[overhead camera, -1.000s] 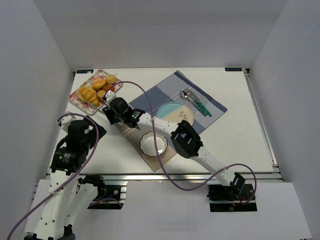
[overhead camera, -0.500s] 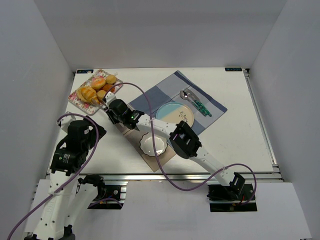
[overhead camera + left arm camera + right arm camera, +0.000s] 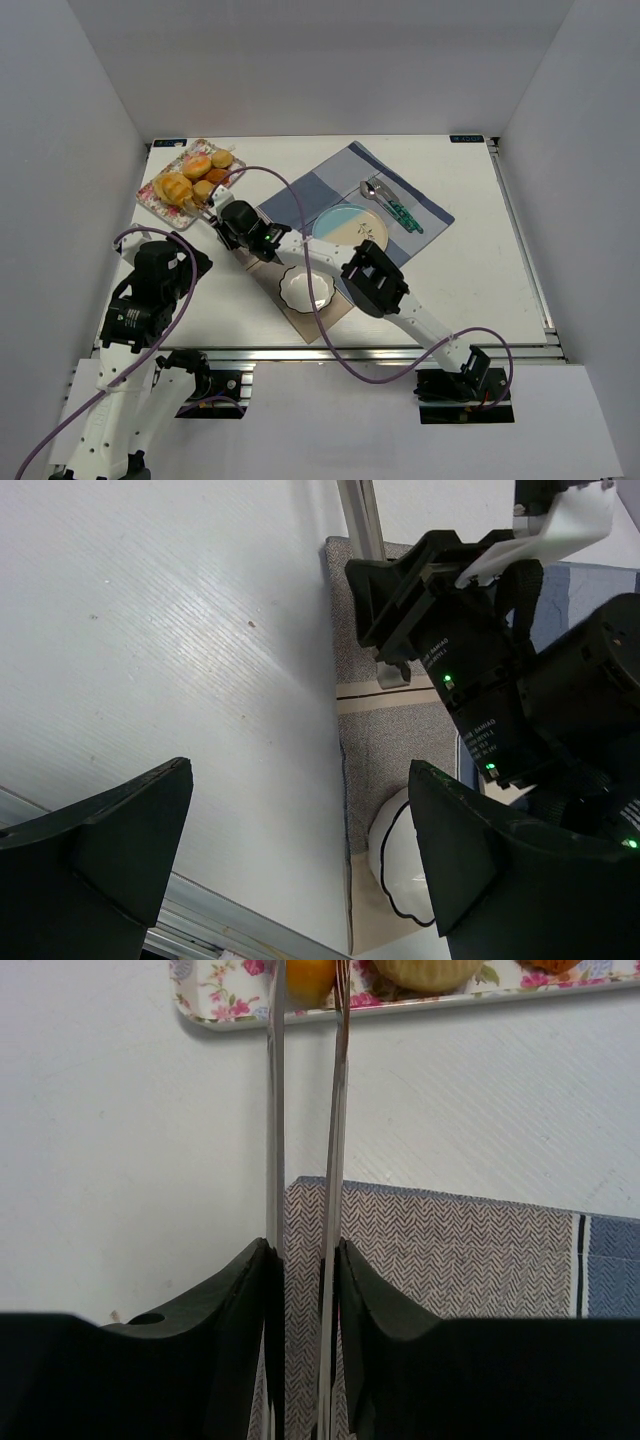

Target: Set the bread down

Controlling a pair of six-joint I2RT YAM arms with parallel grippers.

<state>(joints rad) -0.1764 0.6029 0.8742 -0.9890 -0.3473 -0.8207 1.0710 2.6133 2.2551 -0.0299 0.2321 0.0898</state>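
Observation:
The bread (image 3: 176, 188), a golden ridged roll, lies on the floral tray (image 3: 150, 205) at the table's far left among small round buns. My right gripper (image 3: 232, 222) is shut on metal tongs (image 3: 338, 1110) whose two blades reach the tray's near edge. In the right wrist view an orange piece of bread (image 3: 305, 980) sits between the tong tips, which stand slightly apart; I cannot tell whether they touch it. My right gripper (image 3: 303, 1250) presses the blades from both sides. My left gripper (image 3: 300, 830) is open and empty above the table, left of the white bowl (image 3: 400, 865).
A white scalloped bowl (image 3: 305, 288) sits on a grey-beige mat (image 3: 290, 320) near the front. A blue plate (image 3: 348, 224) rests on a blue cloth (image 3: 420, 215) with a spoon and fork (image 3: 385, 200). A purple cable loops over the table.
My right gripper with the tongs is in about the same place as before. The left arm has barely moved.

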